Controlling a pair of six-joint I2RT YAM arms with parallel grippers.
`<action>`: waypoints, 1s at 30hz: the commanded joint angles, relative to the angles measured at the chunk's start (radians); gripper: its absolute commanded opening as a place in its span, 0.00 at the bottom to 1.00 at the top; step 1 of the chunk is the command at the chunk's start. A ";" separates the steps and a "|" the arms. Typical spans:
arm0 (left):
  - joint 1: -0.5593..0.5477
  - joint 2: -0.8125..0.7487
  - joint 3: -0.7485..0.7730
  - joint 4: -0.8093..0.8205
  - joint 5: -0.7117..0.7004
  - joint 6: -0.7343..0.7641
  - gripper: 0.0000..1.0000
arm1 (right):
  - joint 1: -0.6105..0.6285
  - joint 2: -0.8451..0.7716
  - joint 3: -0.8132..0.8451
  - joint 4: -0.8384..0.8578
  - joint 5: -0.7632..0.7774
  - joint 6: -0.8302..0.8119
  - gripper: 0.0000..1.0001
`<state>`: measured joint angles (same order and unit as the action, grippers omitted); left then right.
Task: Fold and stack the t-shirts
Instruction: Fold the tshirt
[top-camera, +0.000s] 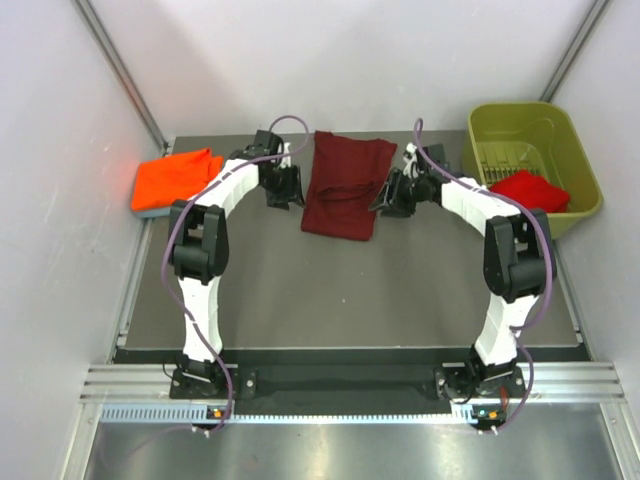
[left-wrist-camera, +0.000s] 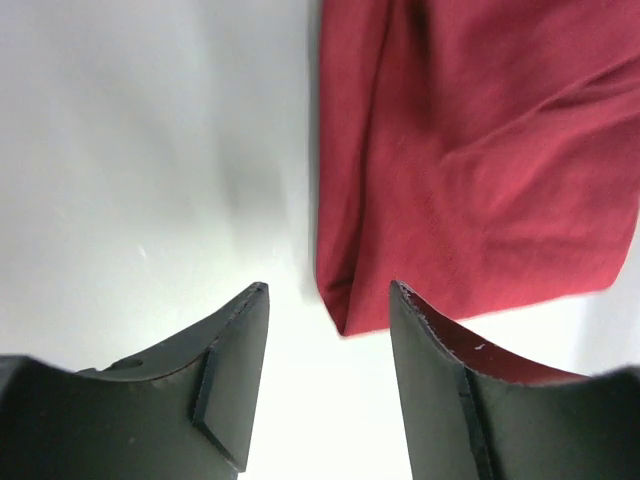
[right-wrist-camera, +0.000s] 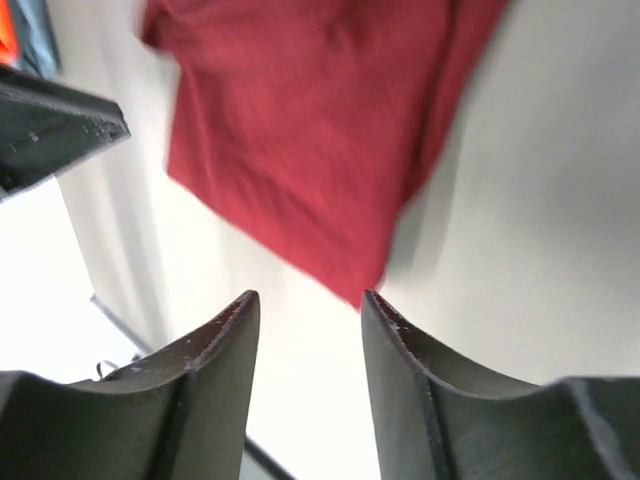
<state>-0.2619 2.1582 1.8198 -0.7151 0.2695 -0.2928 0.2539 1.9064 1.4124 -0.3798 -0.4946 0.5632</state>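
At the far left the orange shirt (top-camera: 178, 178) lies folded on a grey-blue shirt (top-camera: 150, 211). That pile could skew if the next shirt is dragged onto it rather than laid down. The maroon shirt (top-camera: 345, 185) lies mid-table between the two grippers, folded into a rumpled oblong. Its loose layers may fall open if a finger snags an edge while pulling away, or if only the top layer gets pinched for carrying. At the right, the red shirt (top-camera: 530, 190) sits crumpled in the green bin (top-camera: 575, 140), not yet folded. The left gripper (top-camera: 283, 192) hangs low just beside the maroon shirt's left edge, fingers moderately apart and holding nothing, a cloth corner just ahead of its tips. The right gripper (top-camera: 392, 195) mirrors it at the right edge, elbow raised, fingers apart and empty.
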 joint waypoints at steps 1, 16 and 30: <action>0.001 -0.043 -0.074 0.000 0.109 -0.046 0.57 | -0.002 -0.049 -0.113 0.053 -0.065 0.049 0.46; -0.008 0.042 -0.134 0.060 0.224 -0.098 0.61 | 0.031 0.108 -0.093 0.108 -0.088 0.061 0.50; -0.042 0.069 -0.143 0.074 0.250 -0.108 0.41 | 0.088 0.151 -0.098 0.133 -0.108 0.110 0.50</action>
<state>-0.2947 2.2173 1.6905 -0.6689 0.5011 -0.3985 0.3096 2.0415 1.2930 -0.2604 -0.6117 0.6662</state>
